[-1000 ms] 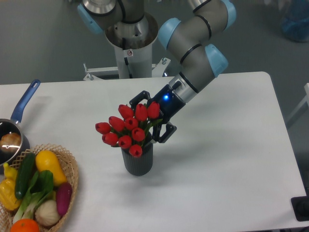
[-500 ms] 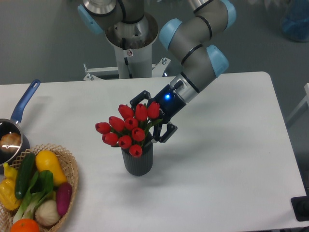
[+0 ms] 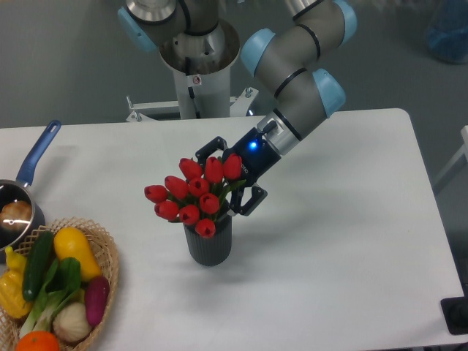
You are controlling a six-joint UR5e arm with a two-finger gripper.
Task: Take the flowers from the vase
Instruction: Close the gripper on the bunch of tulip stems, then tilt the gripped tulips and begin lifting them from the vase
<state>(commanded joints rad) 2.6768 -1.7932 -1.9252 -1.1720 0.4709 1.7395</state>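
The gripper [image 3: 228, 178] reaches in from the upper right at a slant, its two black fingers spread wide, one finger [image 3: 209, 149] showing above and behind the bunch and the other [image 3: 251, 200] just beside it on the right, level with the lower blooms. A small blue light glows on the gripper's body. The flowers [image 3: 194, 195], a tight bunch of red tulips with a few green leaves, sit between and in front of the fingers, so the blooms hide the gripper's middle and it cannot be told whether either finger touches the stems. The bunch stands in the vase [image 3: 209, 240], a dark ribbed cylinder upright on the white table [image 3: 351, 234], and the blooms lean a little to the left over its rim. The grey arm [image 3: 296, 77] with pale blue joint caps rises from the gripper toward the top of the view, next to the robot's grey pedestal [image 3: 197, 69] behind the table's far edge. Well apart on the left, a saucepan [image 3: 14, 208] with a blue handle [image 3: 38, 151] sits at the table's edge, and below it a wicker basket [image 3: 102, 259] holds vegetables [image 3: 55, 285], among them a yellow one, a green one and a purple one. Nothing stands between these and the vase.
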